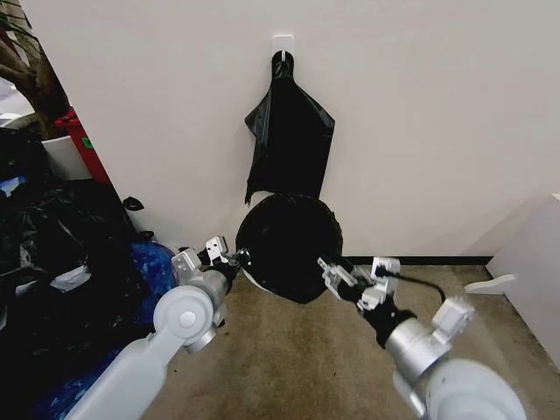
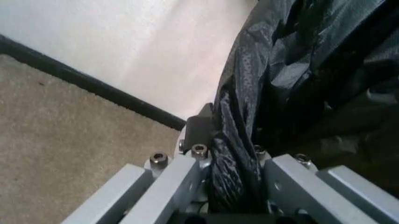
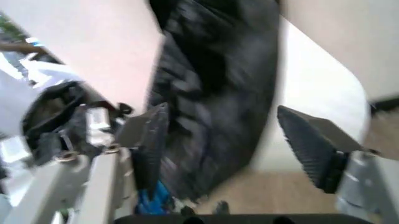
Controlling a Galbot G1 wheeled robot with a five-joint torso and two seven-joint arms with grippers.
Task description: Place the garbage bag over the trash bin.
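Clamped on a pinch of black film, the left gripper's point(image 2: 234, 186) jaws hold a gathered fold of the garbage bag point(image 2: 299, 70) between them; in the left wrist view the crinkled plastic runs up out of the metal fingers and spreads glossy over the side of the bin. From the head view the left gripper point(image 1: 229, 256) sits at the left edge of the bag-covered bin, touching it. The right gripper point(image 1: 343, 278) has its ribbed fingers point(image 3: 311, 144) spread wide apart, grasping nothing; it sits at the lower right edge of the bag, and the right wrist view shows the black plastic point(image 3: 212, 93) between and beyond the two pads, though blur hides whether either pad touches it.

The garbage bag point(image 1: 289, 245) is drawn over the trash bin, which stands on the tan carpet against the white wall point(image 1: 437, 114); a sliver of the bin's white side point(image 1: 248, 276) shows at the lower left below the plastic. Directly above it, flat black bags point(image 1: 289, 131) hang pinched at a white hook point(image 1: 282, 44) on the wall. A black baseboard point(image 1: 437, 260) runs along the foot of the wall to the right. To the left lies a heap of stuffed black sacks point(image 1: 52, 254) with something blue point(image 1: 153, 262) beside it, and a red container point(image 1: 83, 140) behind. A white panel point(image 1: 534, 262) stands at the far right.
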